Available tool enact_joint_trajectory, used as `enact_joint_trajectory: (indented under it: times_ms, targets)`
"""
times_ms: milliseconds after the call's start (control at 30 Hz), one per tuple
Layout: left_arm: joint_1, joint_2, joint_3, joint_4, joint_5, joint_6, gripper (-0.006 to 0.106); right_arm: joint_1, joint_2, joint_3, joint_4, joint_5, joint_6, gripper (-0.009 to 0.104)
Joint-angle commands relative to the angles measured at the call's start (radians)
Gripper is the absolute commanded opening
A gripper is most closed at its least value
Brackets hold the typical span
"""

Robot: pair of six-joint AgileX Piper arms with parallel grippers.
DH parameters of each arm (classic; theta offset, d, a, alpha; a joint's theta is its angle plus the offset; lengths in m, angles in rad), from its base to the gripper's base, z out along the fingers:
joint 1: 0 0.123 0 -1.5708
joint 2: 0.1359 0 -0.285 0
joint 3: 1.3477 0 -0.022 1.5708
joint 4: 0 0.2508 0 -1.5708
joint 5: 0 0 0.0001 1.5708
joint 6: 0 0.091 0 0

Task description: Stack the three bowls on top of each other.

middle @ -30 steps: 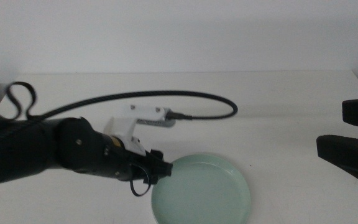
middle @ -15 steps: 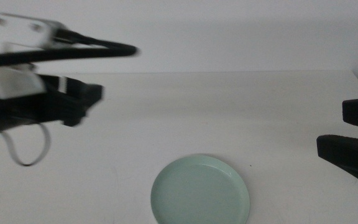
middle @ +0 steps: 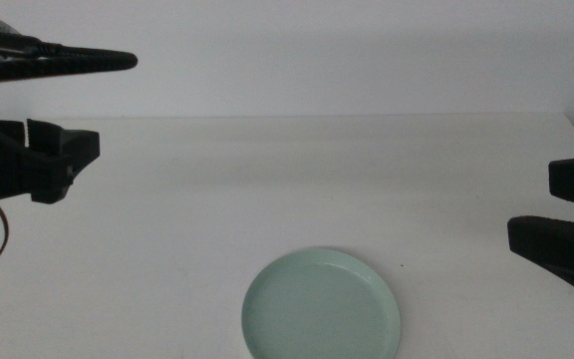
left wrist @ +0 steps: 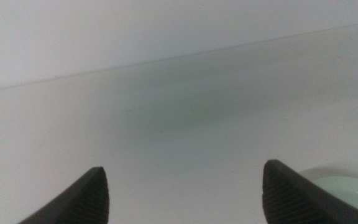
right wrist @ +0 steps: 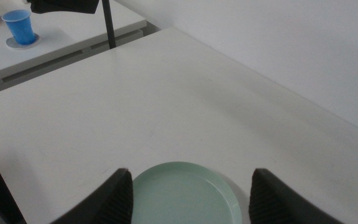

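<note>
The mint green bowl (middle: 322, 307) lies flat on the white table near the front edge. It also shows in the right wrist view (right wrist: 179, 198) and as a sliver in the left wrist view (left wrist: 348, 186). The white and grey bowls are out of view. My left gripper (middle: 78, 160) is raised at the far left, well away from the bowl; the left wrist view shows it (left wrist: 182, 193) open and empty. My right gripper (middle: 566, 214) waits at the right edge, open and empty, and the bowl lies between its jaws in the right wrist view (right wrist: 191, 177).
The white table (middle: 367, 179) runs back to a pale wall. A black cable (middle: 68, 60) hangs from the left arm. In the right wrist view a blue cup (right wrist: 20, 26) stands on a separate side table beyond the table's edge.
My left gripper has drawn back from the mint bowl's rim, up and to the far left. The bowl stays on the table. The right gripper has not moved.
</note>
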Motion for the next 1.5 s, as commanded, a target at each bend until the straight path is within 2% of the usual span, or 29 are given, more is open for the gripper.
enact_joint_trajectory:
  times_ms: [0,200,267,467,567,633,767,967,1133,1333,1467]
  targets:
    - [0.003,-0.005,-0.028,0.001,-0.080,-0.002,0.082,-0.007,-0.001,-0.024,0.017,-0.059,-0.006,0.048]
    - [0.003,-0.005,-0.028,0.011,-0.072,-0.002,0.082,-0.007,-0.001,-0.023,0.017,-0.063,-0.004,0.048]
    - [0.003,0.000,-0.029,0.006,-0.089,-0.011,0.082,-0.007,0.017,-0.020,0.003,-0.108,0.112,0.048]
    - [0.003,0.103,-0.111,-0.006,-0.082,-0.065,0.082,-0.010,0.168,-0.038,-0.133,-0.252,0.285,0.048]
    - [0.003,0.133,-0.158,0.022,-0.088,-0.061,0.082,-0.021,0.262,-0.084,-0.207,-0.274,0.356,0.048]
    - [0.016,0.133,-0.182,0.060,-0.086,-0.069,0.082,-0.075,0.316,-0.130,-0.225,-0.260,0.408,0.048]
    - [0.130,0.108,-0.199,0.079,-0.033,-0.094,0.082,-0.257,0.355,-0.199,-0.206,-0.226,0.406,0.048]
    - [0.252,0.007,-0.193,0.068,0.097,-0.048,0.082,-0.483,0.246,-0.183,-0.207,-0.109,0.312,0.045]
    - [0.250,-0.145,-0.098,0.001,0.061,-0.040,0.082,-0.498,0.048,-0.037,-0.210,-0.197,0.306,0.043]
    - [0.250,-0.343,0.150,-0.081,-0.014,0.065,0.082,-0.497,-0.162,0.196,-0.269,-0.249,0.306,0.043]
    - [0.250,-0.469,0.326,-0.135,-0.109,0.148,0.082,-0.497,-0.255,0.337,-0.266,-0.310,0.306,0.043]
